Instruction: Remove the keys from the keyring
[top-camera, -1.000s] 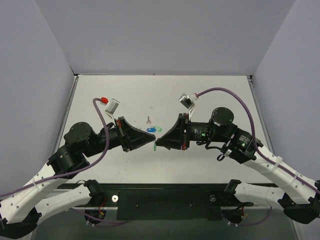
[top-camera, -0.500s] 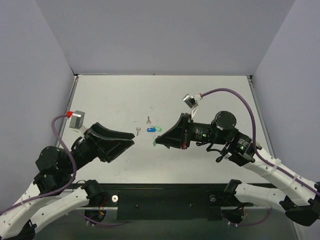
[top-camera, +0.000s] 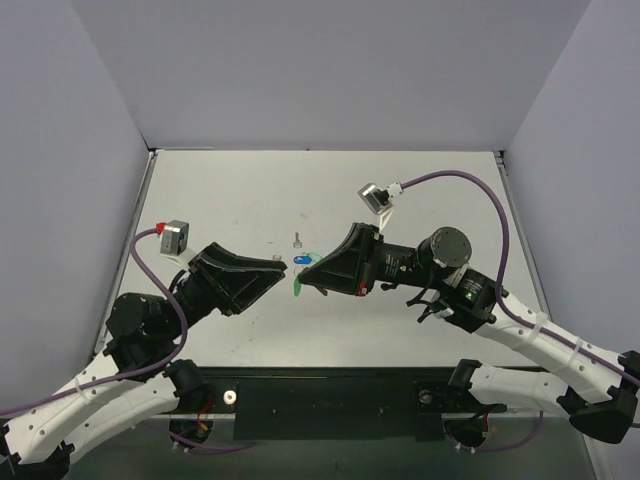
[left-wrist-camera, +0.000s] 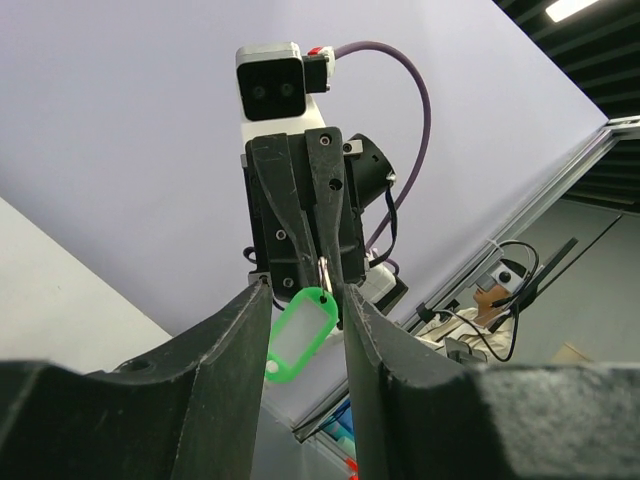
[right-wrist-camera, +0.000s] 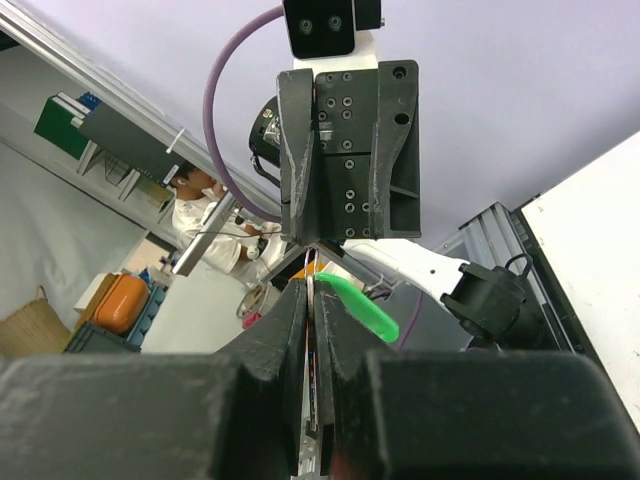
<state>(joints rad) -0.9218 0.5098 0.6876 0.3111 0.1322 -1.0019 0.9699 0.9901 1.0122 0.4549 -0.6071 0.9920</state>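
Observation:
My right gripper (top-camera: 306, 281) (right-wrist-camera: 313, 290) is shut on the thin metal keyring (right-wrist-camera: 312, 268), held off the table. From the ring hangs a green plastic tag (top-camera: 298, 287) (left-wrist-camera: 295, 335) (right-wrist-camera: 362, 306). The left gripper (top-camera: 283, 266) (left-wrist-camera: 305, 300) faces it, open; its fingers flank the green tag without touching it. A blue plastic tag lies on the table just behind the two grippers. A bare silver key (top-camera: 296, 240) lies a little farther back. Another small pale key (top-camera: 276, 257) seems to lie by the left fingertips.
The white table (top-camera: 430, 190) ends in grey walls at the back and both sides. Both arm bases and a black mounting plate (top-camera: 330, 400) sit along the near edge. A purple cable (top-camera: 470, 190) loops above the right wrist.
The left arm pulled away to the left, leaving a bare key on the table, then came back to the ring with its jaws apart. The right gripper shifted slightly left, still clamping the ring.

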